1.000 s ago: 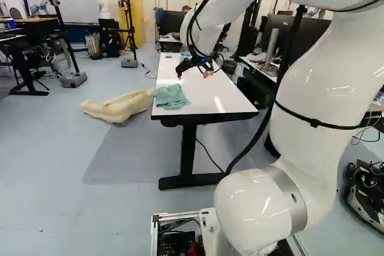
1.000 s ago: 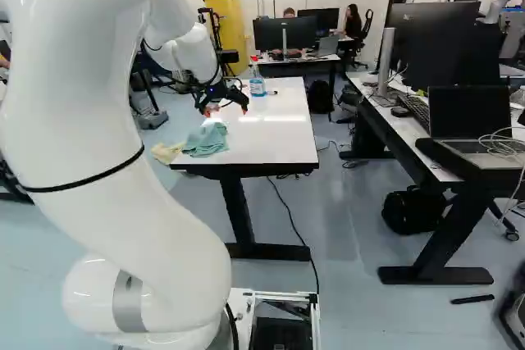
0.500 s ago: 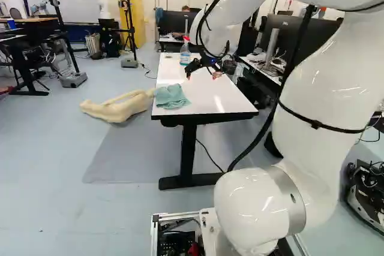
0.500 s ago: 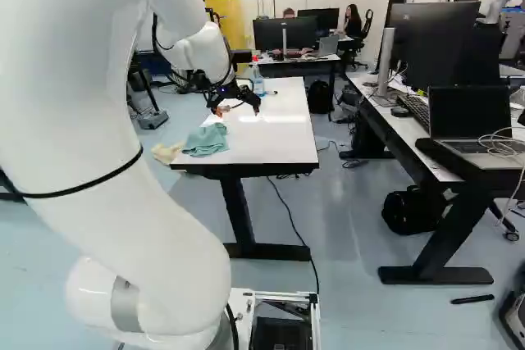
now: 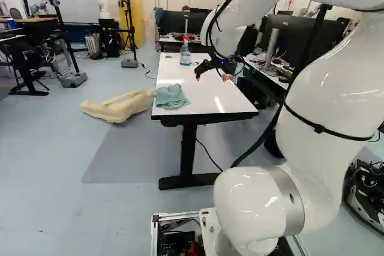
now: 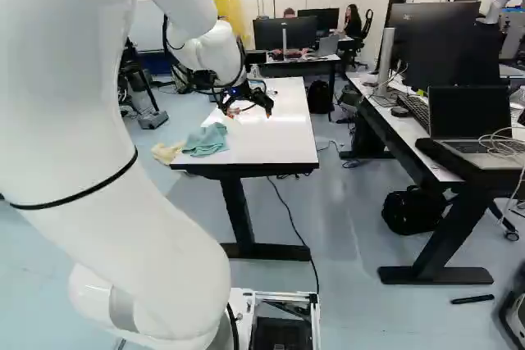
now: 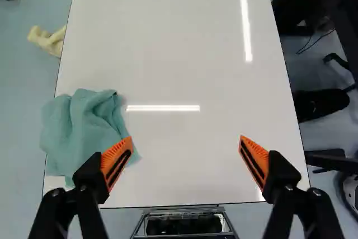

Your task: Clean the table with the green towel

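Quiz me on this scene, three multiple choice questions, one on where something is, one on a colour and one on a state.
1. Where is the towel?
A: on the floor
B: on the table
C: on a chair

2. What colour is the nozzle of the bottle?
A: red
B: yellow
C: black

3. How do the fingers stand?
A: shut, empty
B: shut on the towel
C: wide open

1 B: it lies at a near corner in the left base view.
2 A: red shows there too.
3 C: the wrist view shows a wide gap.
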Robot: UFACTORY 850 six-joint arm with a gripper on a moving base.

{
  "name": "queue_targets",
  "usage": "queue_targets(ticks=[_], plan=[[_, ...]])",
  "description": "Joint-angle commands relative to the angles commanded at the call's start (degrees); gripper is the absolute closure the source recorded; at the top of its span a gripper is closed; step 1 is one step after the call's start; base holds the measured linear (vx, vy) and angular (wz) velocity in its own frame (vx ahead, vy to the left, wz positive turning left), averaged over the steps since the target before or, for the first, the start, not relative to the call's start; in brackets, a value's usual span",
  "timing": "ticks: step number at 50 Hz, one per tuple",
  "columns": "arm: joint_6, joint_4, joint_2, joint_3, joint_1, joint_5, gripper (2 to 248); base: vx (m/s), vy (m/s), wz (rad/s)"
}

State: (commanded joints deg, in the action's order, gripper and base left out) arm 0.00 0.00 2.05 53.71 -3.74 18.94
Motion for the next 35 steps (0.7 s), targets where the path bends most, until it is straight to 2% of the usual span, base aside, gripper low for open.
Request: queue_targets(ticks=[6, 35], plan=[[0.0, 0.0, -0.64, -0.66, -1.16, 0.0, 3, 0.0, 0.0, 0.0], [0.0, 0.0, -1.27, -2.39, -0.98, -2.47, 3, 0.0, 0.0, 0.0]])
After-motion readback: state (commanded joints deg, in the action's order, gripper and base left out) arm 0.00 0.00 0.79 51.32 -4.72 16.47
